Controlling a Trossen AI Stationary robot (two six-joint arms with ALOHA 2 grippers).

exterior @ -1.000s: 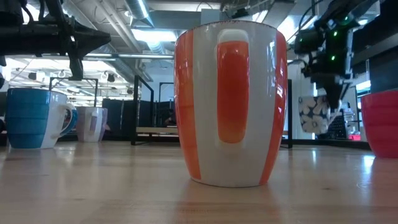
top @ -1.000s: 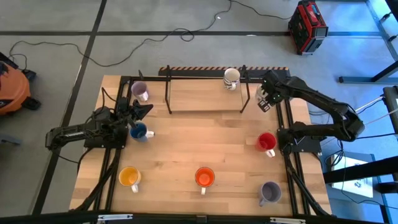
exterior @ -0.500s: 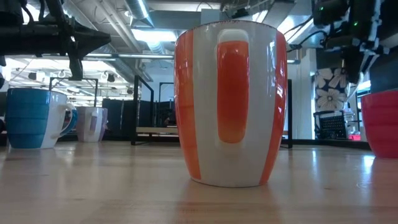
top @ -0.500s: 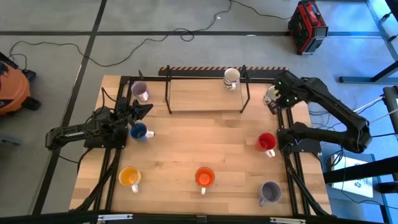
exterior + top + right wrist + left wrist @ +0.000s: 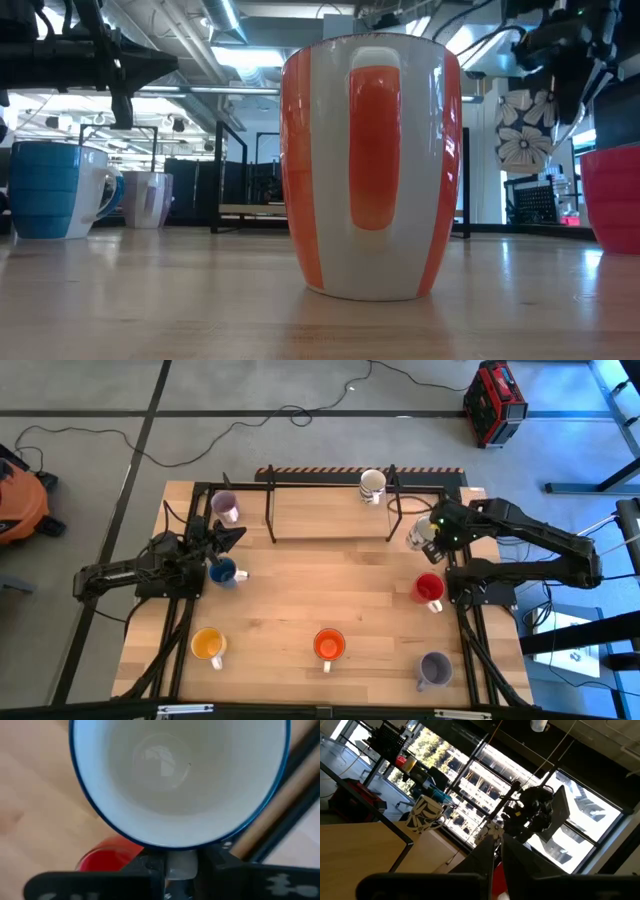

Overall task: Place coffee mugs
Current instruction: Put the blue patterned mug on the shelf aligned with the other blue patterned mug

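My right gripper (image 5: 180, 865) is shut on a white flower-patterned mug (image 5: 420, 532) with a blue rim, held in the air near the table's right far side, beyond the red mug (image 5: 429, 588). It also shows in the low view as the flowered mug (image 5: 527, 130). My left gripper (image 5: 232, 536) waits shut, off the table just beyond the blue mug (image 5: 222, 571). Standing on their bases are a lilac mug (image 5: 225, 506), a white mug (image 5: 372, 485), a yellow-orange mug (image 5: 208, 645), an orange mug (image 5: 329, 645) and a second lilac mug (image 5: 433, 668). My right gripper pinches a white part on the mug's outer side just under the rim (image 5: 180, 856) between its two fingers; whether that part is the handle I cannot tell. The fingers (image 5: 575, 90) come from above and the table's right. The mug hangs lifted clear, nearly upright, its mouth facing the wrist camera.
A black frame rack (image 5: 330, 510) stands across the table's far middle, close to the left of the held mug. Black rails (image 5: 465, 620) run along the table's right edge. Bare wood (image 5: 330, 575) lies at the table's centre.
My right gripper has carried the flowered mug upward. It swung first toward the table's right far corner, then back toward the left and the near side, ending beyond the red mug. The mug has stayed in the hold and turned from tilted to nearly upright.
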